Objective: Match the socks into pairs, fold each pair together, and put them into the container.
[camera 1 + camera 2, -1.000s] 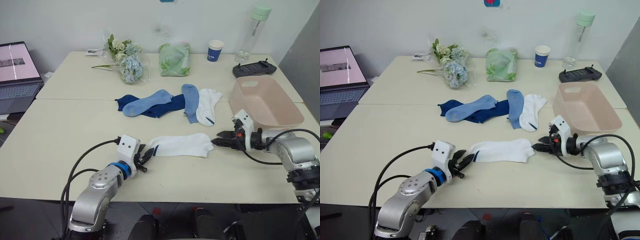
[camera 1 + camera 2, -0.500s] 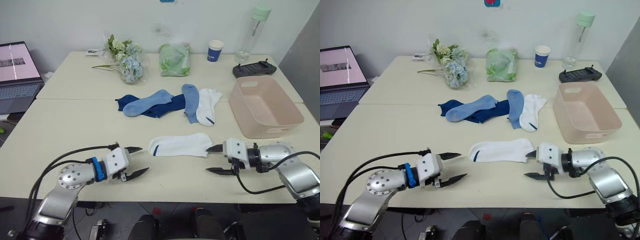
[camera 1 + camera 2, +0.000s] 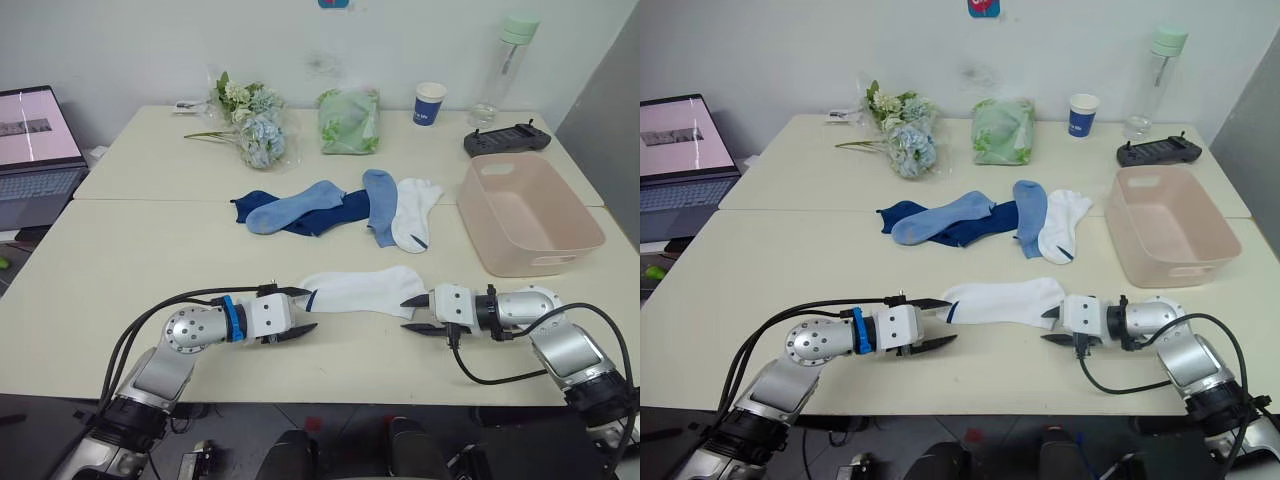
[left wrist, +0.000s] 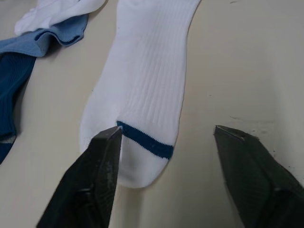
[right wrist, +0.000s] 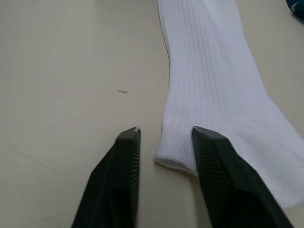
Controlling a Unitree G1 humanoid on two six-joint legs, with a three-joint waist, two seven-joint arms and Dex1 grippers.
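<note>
I have both the left gripper (image 3: 296, 312) and right gripper (image 3: 412, 314) spread open at opposite ends of the white sock (image 3: 362, 290) lying flat mid-table, ready to pinch it.

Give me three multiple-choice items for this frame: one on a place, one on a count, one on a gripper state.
1. Where does the lone white sock lie?
A. in the pink tub
B. flat on the table between the two grippers
C. on the laptop

2. How many socks lie in the pink tub?
A. none
B. two
C. four

3. How are the left gripper fingers set?
A. shut on the sock
B. open, either side of the sock's striped end
C. shut on a cup

Answers: 1 B, it lies flat with the left gripper at one end and the right gripper at the other. 2 A, the tub's inside is bare. 3 B, the left wrist view shows a wide gap between the fingers.
</note>
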